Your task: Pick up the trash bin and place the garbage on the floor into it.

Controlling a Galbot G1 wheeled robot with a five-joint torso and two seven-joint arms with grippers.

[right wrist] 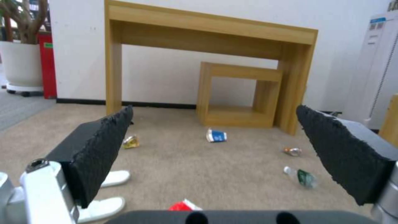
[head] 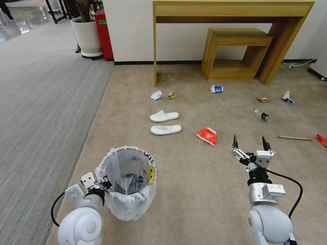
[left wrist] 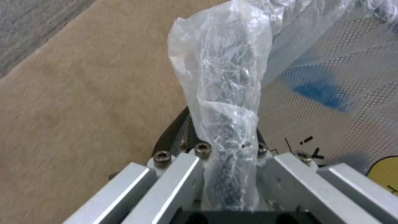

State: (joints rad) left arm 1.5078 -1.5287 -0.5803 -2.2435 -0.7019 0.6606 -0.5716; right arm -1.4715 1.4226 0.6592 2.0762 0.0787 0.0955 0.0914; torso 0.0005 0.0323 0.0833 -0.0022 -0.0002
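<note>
The left hand point(head: 97, 183) is clamped on the rim of the trash bin point(head: 127, 182), its fingers pinching the bag-wrapped edge at the bin's nine o'clock side; the left wrist view shows the crinkly plastic liner point(left wrist: 224, 102) bunched between them. The bin sits low at the head view's seven o'clock, over the beige floor point(head: 190, 190). The right hand point(head: 250, 147) hangs spread wide and empty at about five o'clock, aimed forward at the garbage. Nearest it, toward its eleven o'clock, lies a red snack bag point(head: 206, 135); farther on are two white slippers point(head: 165, 123), a blue-white paper cup point(head: 216, 89), a small bottle point(head: 262, 116), a crushed can point(head: 262, 99) and a wooden stick point(head: 293, 138). The chief risk, judging from the grip, is that the left hand holds slippery plastic over a thin rim: the bin could tilt, swing or slip free when carried. The flat snack bag may also slide on the carpet instead of lifting.
</note>
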